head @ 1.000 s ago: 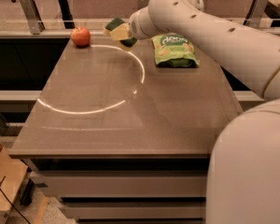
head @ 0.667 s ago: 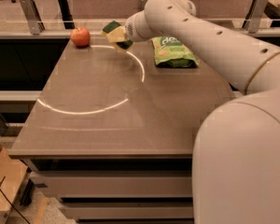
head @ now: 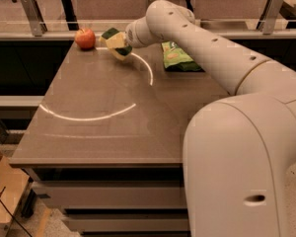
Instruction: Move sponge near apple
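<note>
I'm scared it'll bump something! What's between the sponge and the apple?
Only bare table, in the camera view. The end effector holds the sponge right of the apple.

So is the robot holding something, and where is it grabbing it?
Yes. The gripper holds the sponge by its right end, tilted, just right of the apple.

A brown desk (head: 89,137) catches a curved streak of light; metal rail posts (head: 31,14) stand behind it. The pincer (head: 119,42) hovers over its far edge.
</note>
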### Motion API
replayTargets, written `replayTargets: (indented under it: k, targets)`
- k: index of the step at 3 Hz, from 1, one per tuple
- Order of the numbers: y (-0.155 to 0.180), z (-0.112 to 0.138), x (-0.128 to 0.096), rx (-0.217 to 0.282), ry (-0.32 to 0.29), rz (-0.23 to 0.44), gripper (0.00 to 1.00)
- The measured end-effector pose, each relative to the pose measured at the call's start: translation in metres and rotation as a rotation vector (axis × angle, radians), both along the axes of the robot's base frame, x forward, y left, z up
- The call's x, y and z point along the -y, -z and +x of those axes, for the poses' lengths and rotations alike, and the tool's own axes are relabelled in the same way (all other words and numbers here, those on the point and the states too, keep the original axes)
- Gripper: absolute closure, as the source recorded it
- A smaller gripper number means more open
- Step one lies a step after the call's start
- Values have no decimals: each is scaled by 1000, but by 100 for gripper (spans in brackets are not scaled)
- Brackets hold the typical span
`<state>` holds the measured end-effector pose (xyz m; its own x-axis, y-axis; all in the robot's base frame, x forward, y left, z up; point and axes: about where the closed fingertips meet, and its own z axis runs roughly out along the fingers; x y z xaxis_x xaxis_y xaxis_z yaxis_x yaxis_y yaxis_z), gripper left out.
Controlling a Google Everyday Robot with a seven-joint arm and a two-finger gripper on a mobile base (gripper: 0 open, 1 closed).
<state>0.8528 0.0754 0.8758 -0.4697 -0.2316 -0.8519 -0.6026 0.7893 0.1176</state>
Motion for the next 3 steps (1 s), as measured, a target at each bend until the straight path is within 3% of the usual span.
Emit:
replayTargets:
  k: [3]
  targets:
    - [15,13,-43,-46,-72,43,13]
